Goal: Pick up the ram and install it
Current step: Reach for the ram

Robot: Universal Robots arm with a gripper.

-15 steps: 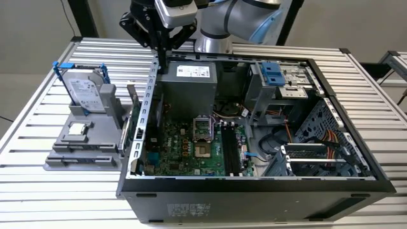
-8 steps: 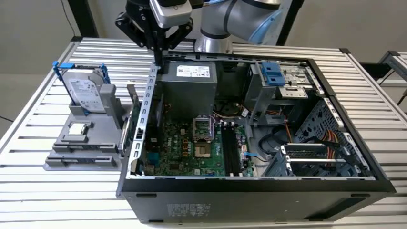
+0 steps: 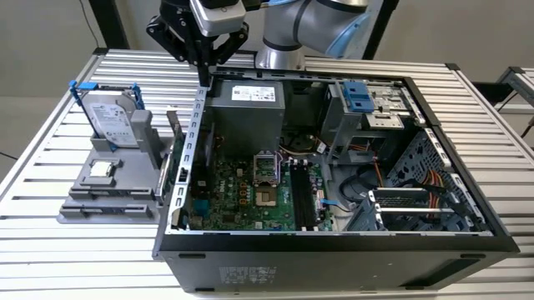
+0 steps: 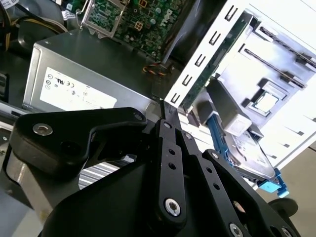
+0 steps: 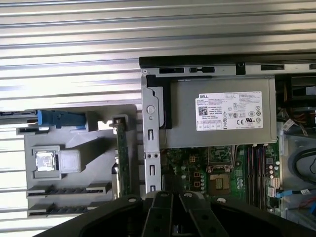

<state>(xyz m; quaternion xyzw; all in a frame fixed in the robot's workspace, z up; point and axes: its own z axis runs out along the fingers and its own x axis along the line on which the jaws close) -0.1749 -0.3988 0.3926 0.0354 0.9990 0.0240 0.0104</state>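
Overhead, the claw (image 3: 202,78), pressed together and empty, hovers above a corner of the open computer case (image 3: 334,253); the ram (image 5: 122,158) stands on edge in a grey holder (image 5: 64,190) just beside it on the bench (image 3: 42,250).

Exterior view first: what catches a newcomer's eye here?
The open computer case, lying on the slatted table with its green motherboard exposed, dominates the exterior view. The black gripper hangs shut and empty above the case's far corner on the exterior view's left. Beside the case, a grey fixture holds a hard drive and, in the first wrist view, the ram on edge.
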